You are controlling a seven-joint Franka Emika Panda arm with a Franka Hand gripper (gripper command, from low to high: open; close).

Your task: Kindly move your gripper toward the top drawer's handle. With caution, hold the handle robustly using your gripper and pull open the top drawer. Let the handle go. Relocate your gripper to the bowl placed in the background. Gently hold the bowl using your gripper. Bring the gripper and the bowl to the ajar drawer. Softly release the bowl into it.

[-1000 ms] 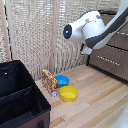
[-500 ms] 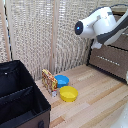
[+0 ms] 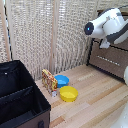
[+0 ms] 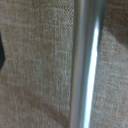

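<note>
The claw itself cannot be made out in the exterior view: the white and grey arm (image 3: 107, 26) reaches to the dresser (image 3: 111, 60) at the exterior view's right, and its end is hidden behind its own bulk. The claw is wide open and holding nothing. In the wrist view one dark edge, perhaps a finger, shows at the side of the picture, and the handle (image 4: 87, 65) fills the middle as a pale metallic bar, very close to the camera and blurred, against the grey-brown woven-looking front of the top drawer (image 4: 35, 70).

In the exterior view the drawer front (image 3: 107, 59) appears flush with the dresser, though the picture is too coarse to be sure.

Well apart from the arm, on the pale wooden floor (image 3: 95, 100), sits the bowl (image 3: 61, 80), bright blue, upright, just beside a yellow bowl (image 3: 68, 93) that lies nearer the camera. A small patterned box (image 3: 49, 80) stands against the blue bowl's other side. A black bin (image 3: 20, 97) fills the exterior view's lower left, and a woven screen (image 3: 45, 35) stands behind everything.
</note>
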